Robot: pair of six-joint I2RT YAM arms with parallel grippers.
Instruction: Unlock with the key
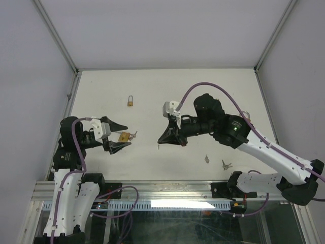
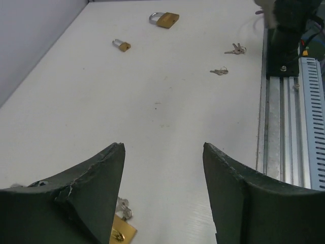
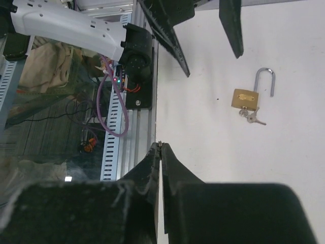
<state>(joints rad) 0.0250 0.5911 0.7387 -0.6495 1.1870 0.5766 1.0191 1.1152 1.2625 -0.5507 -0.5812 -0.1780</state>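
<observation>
A brass padlock (image 1: 123,136) lies on the white table with a small bunch of keys (image 1: 133,134) at its keyhole end. In the right wrist view the padlock (image 3: 245,98) has its shackle standing out to one side of the body, free end clear. My left gripper (image 1: 127,135) is open, held well above the table. In the left wrist view the padlock (image 2: 122,232) peeks out beside the left finger of the left gripper (image 2: 163,146). My right gripper (image 1: 159,143) hangs to the right of the lock, apart from it. The right gripper (image 3: 160,144) is shut, with a thin glint between its tips.
A second brass padlock (image 1: 131,101) lies further back. Two loose key bunches (image 1: 206,159) (image 1: 225,164) lie near the right arm's base. The left wrist view shows two more padlocks (image 2: 167,20) (image 2: 122,45) far off. A metal rail (image 2: 284,147) borders the table's near edge.
</observation>
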